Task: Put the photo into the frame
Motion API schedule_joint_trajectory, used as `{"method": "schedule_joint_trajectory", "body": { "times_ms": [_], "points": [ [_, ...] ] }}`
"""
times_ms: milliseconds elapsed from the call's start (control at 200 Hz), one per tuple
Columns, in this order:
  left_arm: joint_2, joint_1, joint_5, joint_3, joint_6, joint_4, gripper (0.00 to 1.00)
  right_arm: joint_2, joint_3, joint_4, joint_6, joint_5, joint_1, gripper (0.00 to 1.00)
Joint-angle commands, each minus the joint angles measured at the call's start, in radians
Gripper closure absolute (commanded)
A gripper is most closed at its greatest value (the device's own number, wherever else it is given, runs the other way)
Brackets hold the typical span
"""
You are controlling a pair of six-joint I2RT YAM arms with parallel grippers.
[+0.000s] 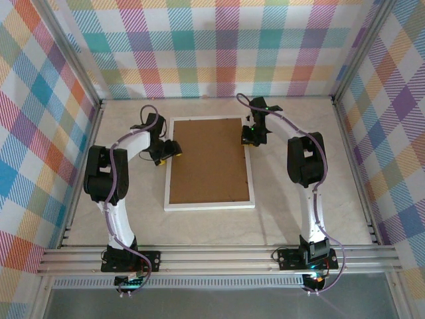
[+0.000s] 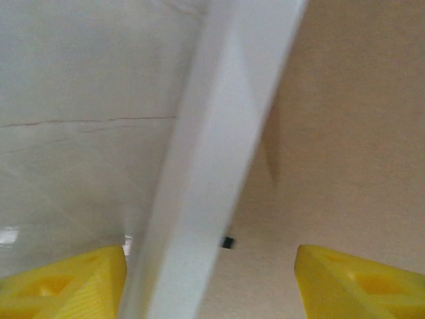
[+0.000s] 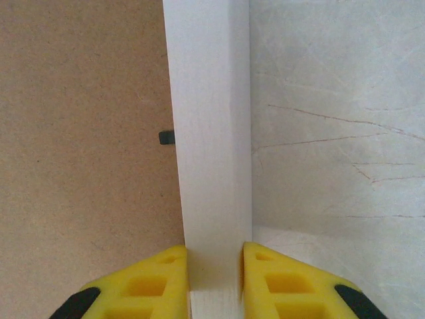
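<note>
Your right end effector [image 3: 214, 269] is clenched on the frame [image 1: 209, 205]. Its 2 yellow pads [image 3: 159, 282] squeeze the white right-hand rail near the far corner, 1 on the inner side by the brown backing board [image 1: 209, 159] and 1 on the outer side over the bench [image 1: 358, 199]. That grip looks meant to pin the frame so it cannot slide while the other arm works.

Your left end effector [image 2: 209, 272] is released. Its 2 fingers [image 2: 73, 286] stand wide on either side of the left rail and, as far as the wrist view tells, touch neither face. It reads as lining up for a matching hold.

The frame lies flat and back-up in the middle of the bench, between your 2 arms, with the board seated inside the rails. The board covers the whole opening, so you cannot tell whether the photo lies under it.

A small black retaining tab [image 3: 167, 137] reaches from the right rail's inner edge onto the board, and another sits by the left rail. In my judgement those tabs, not the checked walls [image 1: 40, 133] standing well apart on 3 sides, are what block lifting the board.
</note>
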Motion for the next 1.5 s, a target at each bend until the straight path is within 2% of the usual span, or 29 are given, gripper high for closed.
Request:
{"method": "schedule_joint_trajectory", "body": {
  "times_ms": [0,350,640,895,1220,1495],
  "points": [
    [-0.074,0.015,0.007,0.053,0.022,-0.063,0.3,0.02,-0.027,0.0,0.016,0.003,0.017,0.78],
    [-0.176,0.087,-0.019,-0.036,0.052,-0.093,0.3,0.016,-0.024,0.0,0.014,0.011,0.015,0.78],
    [-0.303,0.089,-0.039,-0.199,0.101,-0.19,0.33,0.011,-0.026,-0.007,0.009,0.021,0.016,0.78],
    [-0.422,0.076,0.023,-0.373,0.077,-0.205,0.37,0.015,-0.024,-0.008,0.015,0.015,0.015,0.78],
    [-0.45,0.024,0.017,-0.469,0.065,-0.205,0.38,0.014,-0.024,-0.002,0.02,0.005,0.017,0.79],
    [-0.415,0.0,0.004,-0.455,0.049,-0.154,0.39,0.01,-0.024,0.0,0.014,-0.006,0.017,0.79]
  ]
}}
